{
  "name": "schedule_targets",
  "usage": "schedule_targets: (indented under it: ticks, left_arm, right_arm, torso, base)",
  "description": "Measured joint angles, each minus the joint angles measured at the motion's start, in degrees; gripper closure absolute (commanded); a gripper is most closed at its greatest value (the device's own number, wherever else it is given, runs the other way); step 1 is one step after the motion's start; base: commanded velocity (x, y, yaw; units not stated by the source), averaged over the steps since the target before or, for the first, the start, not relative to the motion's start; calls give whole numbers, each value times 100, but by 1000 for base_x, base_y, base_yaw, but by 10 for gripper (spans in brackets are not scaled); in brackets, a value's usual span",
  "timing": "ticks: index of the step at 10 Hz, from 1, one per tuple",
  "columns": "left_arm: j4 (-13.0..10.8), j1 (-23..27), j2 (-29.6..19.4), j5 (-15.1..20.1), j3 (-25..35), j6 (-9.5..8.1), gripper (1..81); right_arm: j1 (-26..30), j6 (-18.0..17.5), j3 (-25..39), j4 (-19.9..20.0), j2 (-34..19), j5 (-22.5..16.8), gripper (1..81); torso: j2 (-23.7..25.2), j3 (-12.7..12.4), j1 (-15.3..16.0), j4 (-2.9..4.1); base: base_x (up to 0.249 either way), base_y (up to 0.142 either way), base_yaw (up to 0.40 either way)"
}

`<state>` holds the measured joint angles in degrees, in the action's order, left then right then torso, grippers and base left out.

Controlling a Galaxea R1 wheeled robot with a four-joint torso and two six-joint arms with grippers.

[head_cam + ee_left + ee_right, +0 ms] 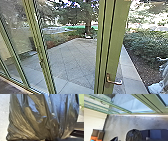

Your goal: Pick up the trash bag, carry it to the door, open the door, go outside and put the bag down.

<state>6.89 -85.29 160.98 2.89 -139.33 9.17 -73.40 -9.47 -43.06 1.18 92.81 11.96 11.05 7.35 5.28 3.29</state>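
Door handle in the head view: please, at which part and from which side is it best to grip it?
Best is probably the outer half of the handle's lever, approached from the robot's side, with one finger above and one below. The lever stands out nearly level from its upright plate on the green frame, and its end looks free.

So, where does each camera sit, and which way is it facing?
Head view: high on the robot, looking forward and down past a green metal door frame with a lever handle to the grey paved yard; pale shape at right, unclear.
Left wrist view: on the left arm, close on the shiny black plastic trash bag; dark robot body beside it.
Right wrist view: on the right arm, facing grey indoor floor and green-framed glass; dark robot plate shows.
Head and right wrist share green framing and paving.
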Motion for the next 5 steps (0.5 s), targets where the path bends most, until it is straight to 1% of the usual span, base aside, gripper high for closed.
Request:
schedule_targets:
  ticks: [2,5]
  left_arm:
    - [2,0,-1,-11,0,0,811]
    - [74,0,-1,-11,0,0,811]
  right_arm:
    - [577,0,98,496,-33,-102,10]
    - [1588,0,111,1231,-78,-496,10]
  torso:
    - [0,0,0,0]
    - [0,2,0,0]
  base:
    - [0,0,0]
    - [0,0,0]
